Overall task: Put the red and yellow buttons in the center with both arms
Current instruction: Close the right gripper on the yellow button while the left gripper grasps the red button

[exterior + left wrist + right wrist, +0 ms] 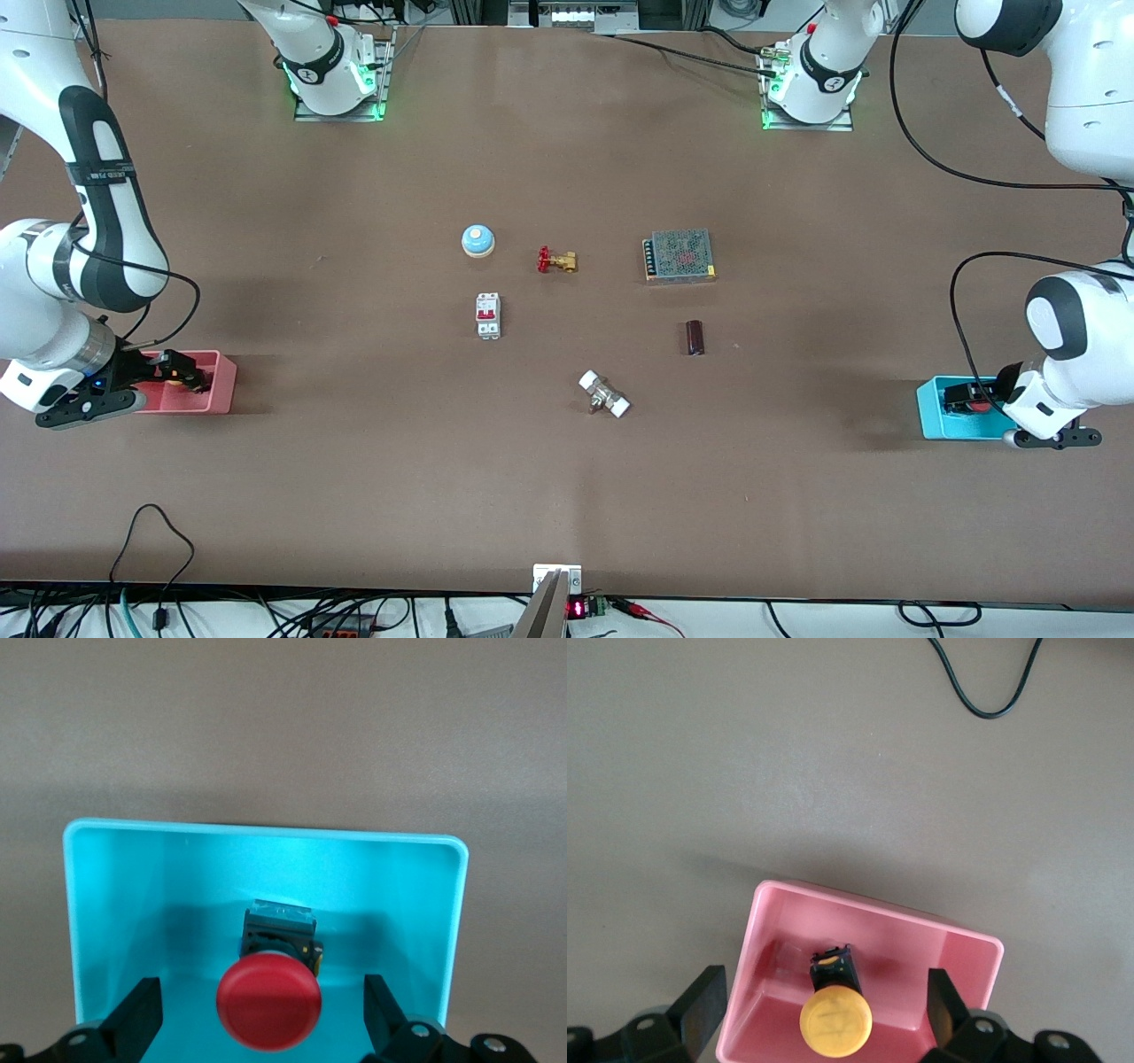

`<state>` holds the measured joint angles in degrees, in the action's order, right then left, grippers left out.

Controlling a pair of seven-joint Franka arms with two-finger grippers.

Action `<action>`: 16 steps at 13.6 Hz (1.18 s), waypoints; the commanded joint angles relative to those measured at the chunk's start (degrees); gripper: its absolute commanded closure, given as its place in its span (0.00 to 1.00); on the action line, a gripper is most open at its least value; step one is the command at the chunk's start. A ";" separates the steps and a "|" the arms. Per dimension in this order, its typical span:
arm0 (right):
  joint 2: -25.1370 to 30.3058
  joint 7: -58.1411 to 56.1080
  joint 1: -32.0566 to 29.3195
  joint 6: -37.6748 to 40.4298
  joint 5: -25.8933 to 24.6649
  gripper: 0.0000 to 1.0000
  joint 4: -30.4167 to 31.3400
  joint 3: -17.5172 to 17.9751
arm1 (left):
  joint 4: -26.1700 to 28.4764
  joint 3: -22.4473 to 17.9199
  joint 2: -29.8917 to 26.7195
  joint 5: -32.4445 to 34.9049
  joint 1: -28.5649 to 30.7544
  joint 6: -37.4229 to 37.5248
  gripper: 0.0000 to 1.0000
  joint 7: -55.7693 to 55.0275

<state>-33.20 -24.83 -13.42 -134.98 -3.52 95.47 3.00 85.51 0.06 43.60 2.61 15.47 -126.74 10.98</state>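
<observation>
The red button (268,1003) lies in the cyan tray (115,904) at the left arm's end of the table. My left gripper (261,1019) is open just above it, one finger on each side of the red cap, touching nothing. In the front view the left gripper (970,396) hangs over the cyan tray (930,416). The yellow button (835,1019) lies in the pink tray (966,957) at the right arm's end. My right gripper (824,1014) is open and straddles it without contact. In the front view the right gripper (182,372) is over the pink tray (217,390).
On the brown tabletop (567,496) between the trays lie a blue-and-white bell (477,240), a red-handled brass valve (556,260), a white circuit breaker (488,315), a mesh power supply (679,255), a dark cylinder (695,338) and a white-ended metal fitting (604,394).
</observation>
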 commanded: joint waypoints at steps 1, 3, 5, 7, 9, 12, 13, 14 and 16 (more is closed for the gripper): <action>-0.89 -0.75 -1.08 -0.73 -0.52 0.00 -0.29 0.78 | -1.75 0.30 1.22 -0.94 0.62 -0.35 0.00 3.70; -1.60 -1.27 -1.17 -0.73 -0.52 0.00 0.24 0.78 | -1.75 0.21 1.22 -0.85 0.53 -0.26 0.00 4.40; -2.12 -3.29 -1.52 -0.73 -0.52 0.00 0.50 0.78 | -1.57 0.30 1.49 -0.94 0.62 -0.35 0.00 5.80; -2.30 -4.34 -1.78 -0.73 -0.61 0.00 0.59 0.78 | -1.57 0.30 1.93 -0.94 0.53 -0.35 0.00 6.07; -2.65 -4.52 -1.87 -0.73 -0.61 0.00 0.59 0.69 | -1.57 0.30 2.02 -0.94 0.53 -0.35 0.01 6.07; -3.00 -4.52 -1.96 -0.73 -0.61 0.00 0.59 0.78 | -1.57 0.30 2.10 -1.02 0.44 -0.35 0.20 6.07; -3.09 -4.52 -2.05 -0.73 -0.61 0.00 0.68 0.69 | -1.57 0.21 2.19 -1.02 0.44 -0.35 0.29 6.16; -3.36 -4.52 -2.40 -0.73 -0.61 0.00 0.86 0.77 | -1.57 0.21 2.19 -1.02 0.53 -0.35 0.36 6.16; -3.45 -5.31 -2.58 -0.73 -0.61 0.11 1.03 0.78 | -1.57 0.30 2.19 -2.07 0.53 -0.35 0.53 6.08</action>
<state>-36.73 -28.56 -14.87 -135.14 -3.53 95.82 3.00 85.44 0.10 44.91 2.26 15.62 -127.16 15.21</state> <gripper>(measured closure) 0.044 0.436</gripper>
